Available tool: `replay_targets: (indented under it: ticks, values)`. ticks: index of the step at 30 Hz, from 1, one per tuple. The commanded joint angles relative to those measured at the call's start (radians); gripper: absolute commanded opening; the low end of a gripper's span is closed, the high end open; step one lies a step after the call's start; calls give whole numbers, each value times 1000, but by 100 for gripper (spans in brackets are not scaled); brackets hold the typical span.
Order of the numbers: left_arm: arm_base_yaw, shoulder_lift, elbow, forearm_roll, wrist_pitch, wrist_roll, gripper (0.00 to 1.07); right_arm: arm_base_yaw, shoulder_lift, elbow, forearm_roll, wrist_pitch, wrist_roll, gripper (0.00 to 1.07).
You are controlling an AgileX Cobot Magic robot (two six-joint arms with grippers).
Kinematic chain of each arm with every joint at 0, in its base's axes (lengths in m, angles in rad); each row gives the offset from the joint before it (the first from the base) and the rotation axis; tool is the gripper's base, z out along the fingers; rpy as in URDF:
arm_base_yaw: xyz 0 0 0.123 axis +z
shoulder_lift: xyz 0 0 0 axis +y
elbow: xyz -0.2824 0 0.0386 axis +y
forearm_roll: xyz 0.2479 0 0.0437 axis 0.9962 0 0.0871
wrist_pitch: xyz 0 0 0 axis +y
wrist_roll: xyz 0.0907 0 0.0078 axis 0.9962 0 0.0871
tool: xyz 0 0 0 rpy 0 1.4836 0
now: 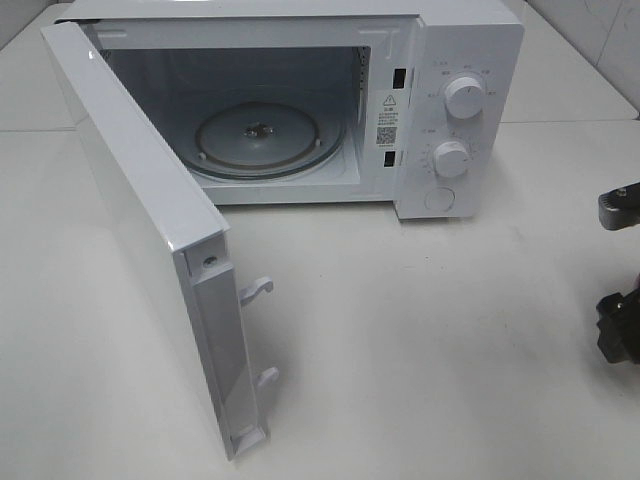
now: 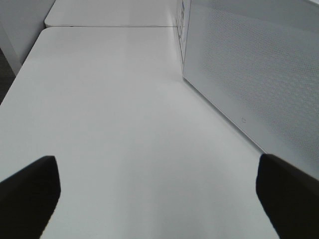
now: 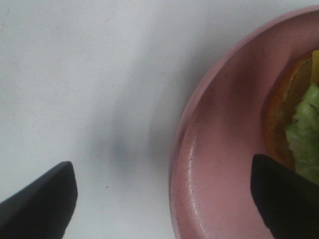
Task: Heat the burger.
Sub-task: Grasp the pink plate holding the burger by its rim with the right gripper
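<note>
The round golden-bun burger with green lettuce lies on a pink round plate, beneath our right gripper, whose jaws hang released across the rim. Our left gripper gapes too. In the upper centre of the high view, the white boxy microwave stands open.

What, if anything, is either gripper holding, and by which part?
Nothing. Both sets of jaws stand open: the left gripper over the table, the right gripper astride the rim of the plate, not clamping it.
</note>
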Motion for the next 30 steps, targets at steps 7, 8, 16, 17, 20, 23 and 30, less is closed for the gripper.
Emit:
replay_targets:
  ticks: [7, 8, 16, 17, 20, 23, 30]
  values:
    - [1, -14, 2, 1, 2, -4, 101, -7, 135, 7, 7, -75, -12, 85]
    - [1, -14, 2, 1, 2, -4, 101, -7, 135, 7, 7, -75, -12, 85]
    - [1, -14, 2, 1, 2, -4, 101, -7, 197, 7, -4, -115, -11, 68]
    - [1, -14, 2, 1, 2, -4, 101, -7, 197, 7, -4, -115, -11, 68]
    - [1, -14, 2, 1, 2, -4, 101, -7, 199, 7, -25, -110, -4, 51]
    - [1, -14, 2, 1, 2, -4, 101, -7, 199, 7, -54, -106, 12, 20]
    - [1, -14, 2, 1, 2, -4, 101, -6, 197, 7, -74, -78, 20, 0]
